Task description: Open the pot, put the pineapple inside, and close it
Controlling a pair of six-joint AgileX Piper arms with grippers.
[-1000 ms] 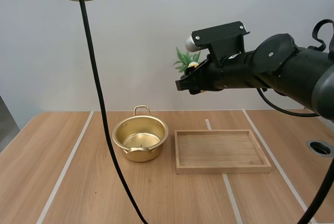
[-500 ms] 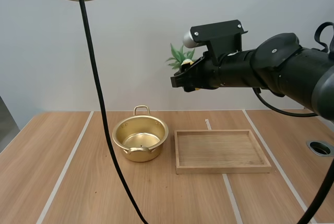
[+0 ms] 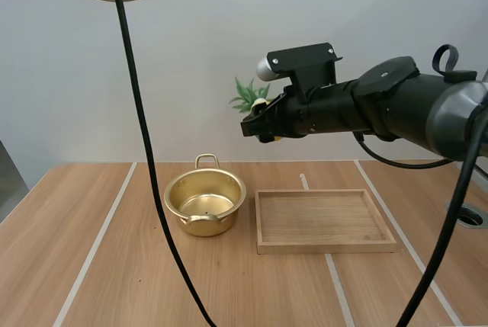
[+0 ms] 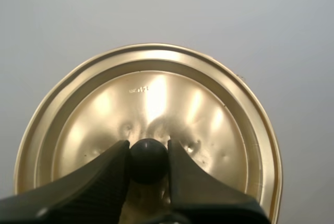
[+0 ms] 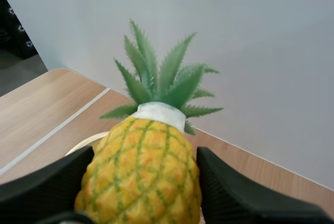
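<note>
1. tabletop [image 3: 114, 266]: light wood grain, crossed by pale stripes [image 3: 95, 247] running away from the arm bases. a round dark opening [image 3: 473, 217] is set in it at the far right.
2. wall [image 3: 229, 37] behind the tabletop: plain grey-white, bare.
3. pot [image 3: 204, 201]: gold, lid off, upright on the tabletop left of centre. one loop handle faces the wall, the other the front.
4. tray [image 3: 326, 248]: wooden, shallow, flat on the tabletop just right of the pot, with a narrow gap between them.
5. left gripper [image 4: 148, 156]: clenched on the black knob [image 4: 148, 162] of the lid [image 4: 151, 98], a finger on each side of it.
6. lid: gold, held high in the air, above and left of the pot and well apart from it. in the left wrist view its knob side shows against the wall.
7. right gripper [image 5: 145, 161]: grasping the pineapple [image 5: 141, 182] by its yellow body, one finger on each flank. the green crown [image 5: 162, 83] points away from the arm.
8. pineapple: in the air, high over the tabletop, above and a little right of the pot, touching neither pot nor tray.
</note>
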